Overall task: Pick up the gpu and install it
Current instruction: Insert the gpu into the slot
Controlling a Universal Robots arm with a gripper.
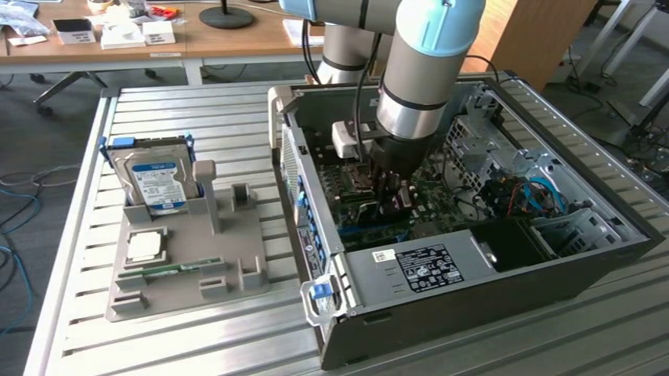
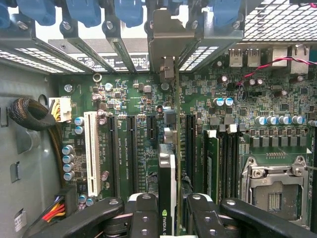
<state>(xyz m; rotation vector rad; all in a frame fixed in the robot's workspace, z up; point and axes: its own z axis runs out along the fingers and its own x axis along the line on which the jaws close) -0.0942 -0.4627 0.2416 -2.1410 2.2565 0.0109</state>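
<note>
gripper (image 2: pixel 167 213) clamped on gpu (image 2: pixel 167 163) | gpu edge-on over motherboard (image 2: pixel 148 94) slots, inside case (image 1: pixel 585 266) | likely light, stiff, fragile | hold by top edge, clear of components

A robotics lab: slatted metal workbench (image 1: pixel 199 117), opened computer case (image 1: pixel 585 258), cluttered wooden desks (image 1: pixel 240 43) behind

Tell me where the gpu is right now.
The gpu stands on edge between the gripper's fingers, down inside the open computer case on the exterior view's right, over the motherboard's expansion slots.
</note>
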